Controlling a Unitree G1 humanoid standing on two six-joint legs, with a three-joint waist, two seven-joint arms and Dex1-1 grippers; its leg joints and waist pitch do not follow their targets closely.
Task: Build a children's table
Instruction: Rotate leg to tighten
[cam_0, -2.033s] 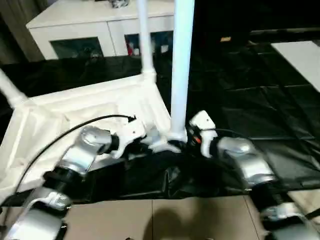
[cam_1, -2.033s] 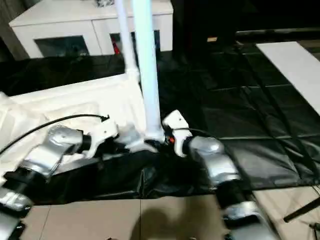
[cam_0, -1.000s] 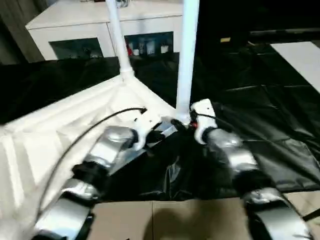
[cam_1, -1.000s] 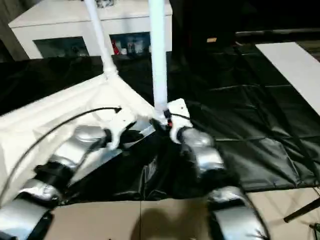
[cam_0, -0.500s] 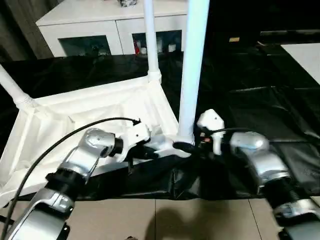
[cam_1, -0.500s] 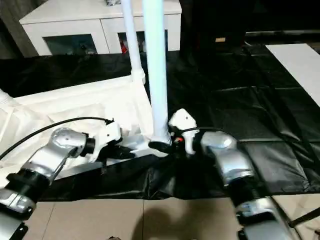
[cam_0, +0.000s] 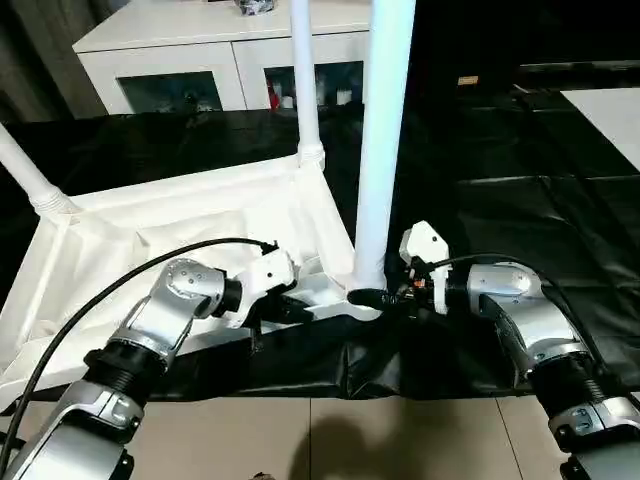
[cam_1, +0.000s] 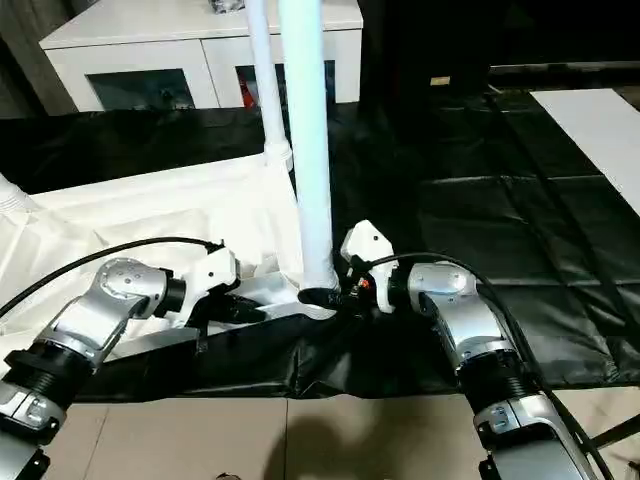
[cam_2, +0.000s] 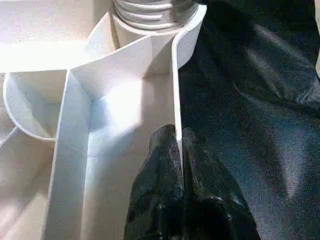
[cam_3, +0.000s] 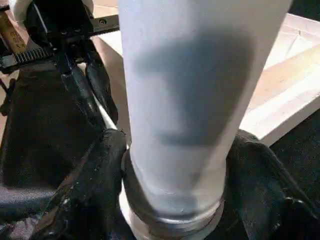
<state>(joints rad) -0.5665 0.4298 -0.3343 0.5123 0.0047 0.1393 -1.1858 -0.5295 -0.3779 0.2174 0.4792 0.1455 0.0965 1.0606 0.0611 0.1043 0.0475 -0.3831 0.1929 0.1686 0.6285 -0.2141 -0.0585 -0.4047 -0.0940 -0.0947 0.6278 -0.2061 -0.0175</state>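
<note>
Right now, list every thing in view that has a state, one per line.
Tabletop: upside down on black sheet, ribs up.
Near leg: upright in corner socket, threads partly showing.
Far leg: upright in its socket.
Side leg: seated in its socket, leaning outward.
Left claw: shut on tabletop rim.
Right claw: shut on near leg's base.
Cabinet: doors closed.

Both forearms are rounded silver shells with ribbed black joint rings at the wrists and elbows. The left gripper (cam_0: 300, 308) has a white housing, two black fingers (cam_2: 165, 190) and a toothed black rail; a black cable loops out toward 9 o'clock. The right gripper (cam_0: 372, 297) carries a white block with an orange-red mark and a thin black cable.
</note>
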